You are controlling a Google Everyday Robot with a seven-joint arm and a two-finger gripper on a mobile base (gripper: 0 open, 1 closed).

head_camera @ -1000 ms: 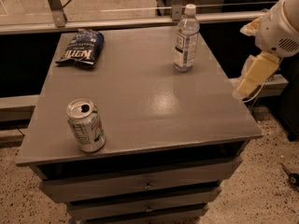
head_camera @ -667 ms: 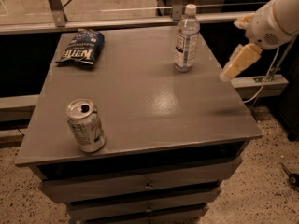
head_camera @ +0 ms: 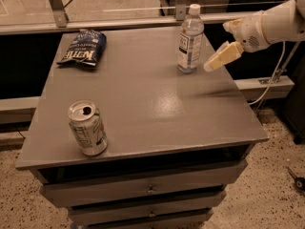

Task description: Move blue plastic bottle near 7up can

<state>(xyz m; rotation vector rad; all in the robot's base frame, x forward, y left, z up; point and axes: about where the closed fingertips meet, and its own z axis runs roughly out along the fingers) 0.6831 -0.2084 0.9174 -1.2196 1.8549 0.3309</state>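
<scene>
The blue plastic bottle (head_camera: 189,39), clear with a white cap and a white label, stands upright at the far right of the grey table top (head_camera: 157,99). The 7up can (head_camera: 87,128), silver-white with green markings, stands upright at the near left corner with its top open. My gripper (head_camera: 217,46) reaches in from the right on a white arm. It hovers just right of the bottle at label height, without touching it. Its cream fingers (head_camera: 220,56) are spread open and hold nothing.
A dark blue chip bag (head_camera: 83,47) lies at the far left of the table. The table is a drawer cabinet (head_camera: 150,190) with drawers below its front edge. A metal rail and frame (head_camera: 119,23) run behind it. A cable (head_camera: 271,80) hangs at the right.
My gripper has moved left and forward over the table's right edge, closing in on the bottle's right side. The bottle, can and bag have not moved.
</scene>
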